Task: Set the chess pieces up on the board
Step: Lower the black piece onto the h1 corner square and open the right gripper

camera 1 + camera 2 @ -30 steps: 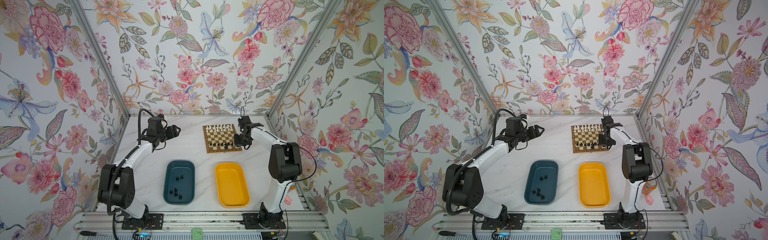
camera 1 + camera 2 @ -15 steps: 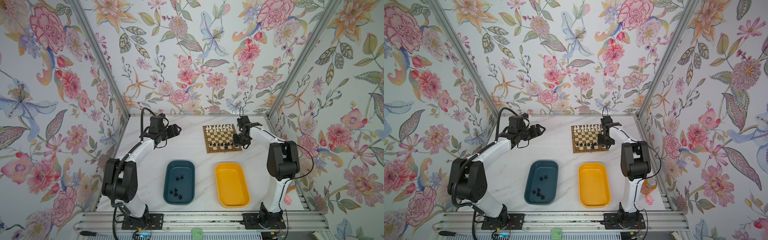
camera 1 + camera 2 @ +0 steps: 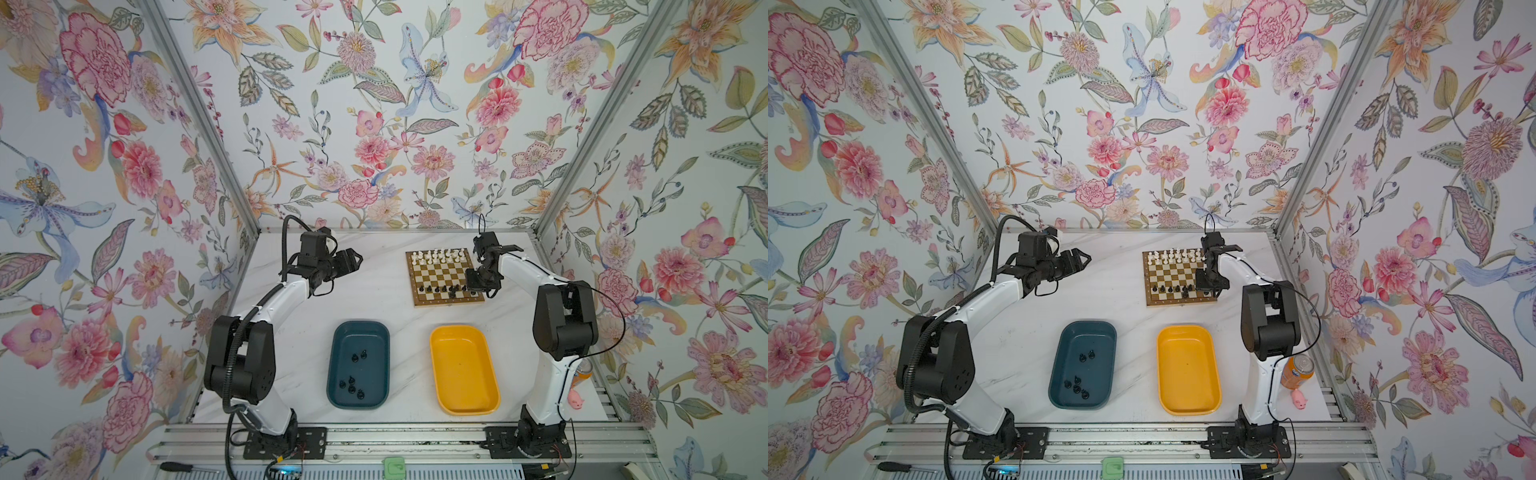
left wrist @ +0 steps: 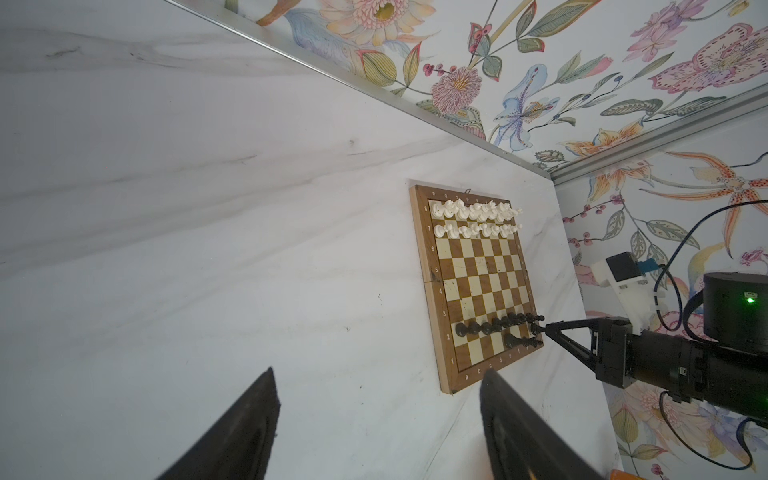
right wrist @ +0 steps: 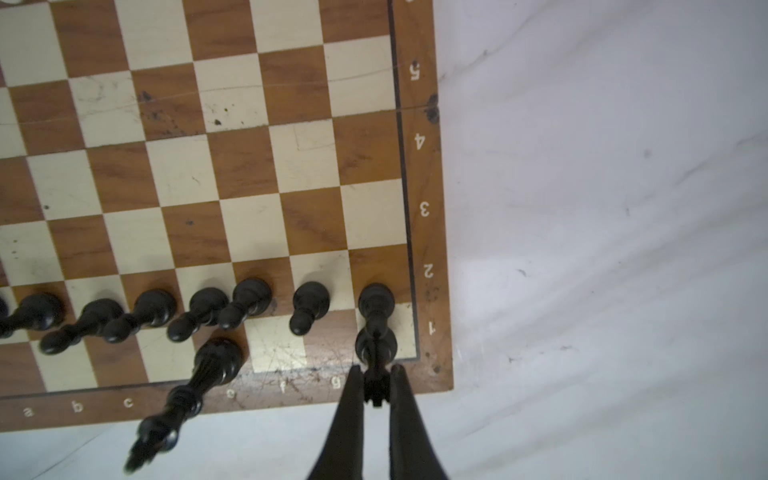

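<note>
White chess pieces [image 3: 439, 257] fill the two far rows of the board [image 3: 446, 300], black pawns [image 5: 311, 301] stand in line, the right claw [image 5: 376, 384] grips a black piece [image 5: 376, 347] on the near corner square, the left claw [image 4: 378, 371] hangs open and empty, and several black pieces [image 3: 351, 384] lie unplaced in the teal tray [image 3: 336, 357]

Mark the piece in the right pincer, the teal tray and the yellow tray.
held piece [image 5: 376, 382]: right wrist view, its shaft.
teal tray [image 3: 372, 374]: a top view, bare floor.
yellow tray [image 3: 465, 382]: a top view, bare floor.
</note>
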You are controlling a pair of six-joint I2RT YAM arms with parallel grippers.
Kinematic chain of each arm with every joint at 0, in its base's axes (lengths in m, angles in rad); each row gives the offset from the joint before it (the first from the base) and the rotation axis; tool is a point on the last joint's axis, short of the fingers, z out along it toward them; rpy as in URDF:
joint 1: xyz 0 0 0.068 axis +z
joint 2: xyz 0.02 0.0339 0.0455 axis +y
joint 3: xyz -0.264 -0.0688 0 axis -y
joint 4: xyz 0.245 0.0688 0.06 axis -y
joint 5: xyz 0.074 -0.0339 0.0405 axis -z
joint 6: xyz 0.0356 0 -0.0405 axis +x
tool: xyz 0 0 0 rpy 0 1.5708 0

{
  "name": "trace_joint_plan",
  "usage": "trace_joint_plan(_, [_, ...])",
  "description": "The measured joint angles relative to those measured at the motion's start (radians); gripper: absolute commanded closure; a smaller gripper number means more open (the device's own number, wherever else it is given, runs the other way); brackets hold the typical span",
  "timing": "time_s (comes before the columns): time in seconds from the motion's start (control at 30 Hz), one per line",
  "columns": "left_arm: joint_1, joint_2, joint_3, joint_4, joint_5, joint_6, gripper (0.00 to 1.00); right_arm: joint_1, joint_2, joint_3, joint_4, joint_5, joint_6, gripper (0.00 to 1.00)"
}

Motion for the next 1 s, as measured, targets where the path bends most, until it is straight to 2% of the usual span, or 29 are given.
trace_joint_plan(1.0, [0.000,0.000,0.000,0.000,-0.018,0.000,0.23,-0.009,0.039,0.042,-0.010,0.014,-0.032,0.95])
